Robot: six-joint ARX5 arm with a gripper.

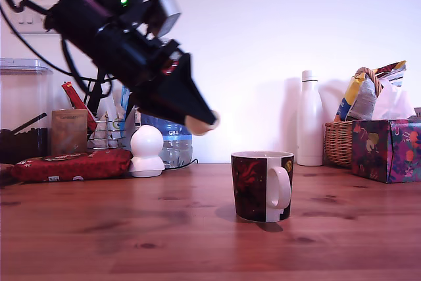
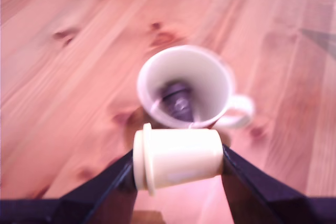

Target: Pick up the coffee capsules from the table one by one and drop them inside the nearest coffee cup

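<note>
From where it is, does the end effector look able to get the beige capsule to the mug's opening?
Probably yes: the end effector holds the beige capsule just short of the mug, whose mouth is open, nothing between.

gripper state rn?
Gripper: closed on the cream capsule, above the table and short of the mug.

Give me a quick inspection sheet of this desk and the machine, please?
Surface: wooden table, bare around the mug.
Job's things: cream capsule held sideways in the air; dark capsule already inside the mug.
Clutter: white round figure, red packet, white bottle, wicker basket, floral box.
Pincer: shut on the cream capsule, short of the mug.
Cables: black cables hang behind the arm.
Surroundings: white wall.
</note>
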